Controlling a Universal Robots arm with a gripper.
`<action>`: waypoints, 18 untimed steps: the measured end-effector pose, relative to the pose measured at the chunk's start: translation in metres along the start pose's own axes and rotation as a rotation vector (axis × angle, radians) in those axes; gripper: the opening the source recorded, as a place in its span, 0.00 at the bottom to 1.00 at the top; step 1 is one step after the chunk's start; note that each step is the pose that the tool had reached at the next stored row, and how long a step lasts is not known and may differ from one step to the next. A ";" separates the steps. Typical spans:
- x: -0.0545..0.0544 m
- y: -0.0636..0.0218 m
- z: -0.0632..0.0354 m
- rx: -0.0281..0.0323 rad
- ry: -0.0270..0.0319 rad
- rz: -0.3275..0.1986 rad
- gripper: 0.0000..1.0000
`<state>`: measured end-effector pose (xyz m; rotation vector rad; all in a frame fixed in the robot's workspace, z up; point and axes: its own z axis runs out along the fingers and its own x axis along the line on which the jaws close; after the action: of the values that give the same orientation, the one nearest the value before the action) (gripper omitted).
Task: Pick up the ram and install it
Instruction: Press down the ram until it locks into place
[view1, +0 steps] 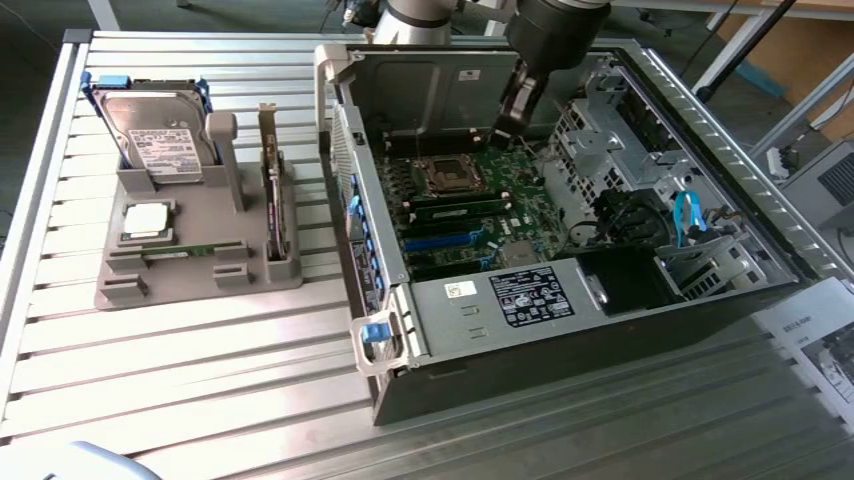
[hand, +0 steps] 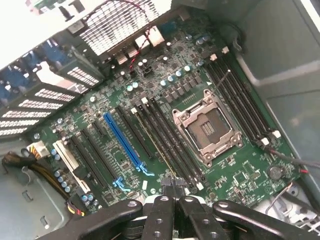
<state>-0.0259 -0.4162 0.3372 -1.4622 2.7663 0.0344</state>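
A slatted metal table (view1: 200, 400) carries an open computer case (view1: 561, 350) at the exterior view's right and a grey holder tray (view1: 187, 275) at the exterior view's left, the 2 well apart from each other in terms of their contents. Inside the case lies the green motherboard (view1: 467, 215), with its empty silver processor socket (hand: 207, 127) and rows of black memory slots (hand: 165, 142) on either side of it, plus 1 blue expansion slot (hand: 122, 142).

The robot arm (view1: 554, 30) reaches down from the top of the exterior view into the case, its gripper (view1: 518, 105) hanging above the far edge of the motherboard near the case's rear wall. In the wrist view the gripper (hand: 173, 192) has its 2 black fingers (hand: 161, 210) pressed together with no gap between the tips, and nothing is clamped in them.

The grey holder tray holds a hard drive (view1: 158, 135) standing at its far end, a square silver processor chip (view1: 147, 220) lying flat, and an upright expansion card (view1: 275, 195). The ram (view1: 180, 251), a thin green stick, lies flat in a groove of the tray just beside the processor chip, on the near side of it. It sits outside the case, well apart from the gripper, which is inside the case over the motherboard.
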 end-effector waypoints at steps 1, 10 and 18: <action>0.000 0.0000 0.0000 0.0002 -0.0002 0.011 0.10; 0.000 0.0000 0.0000 0.0023 -0.0016 0.110 0.10; 0.000 0.0000 0.0001 0.0043 -0.0028 0.202 0.10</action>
<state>-0.0259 -0.4162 0.3372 -1.1743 2.8980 0.0323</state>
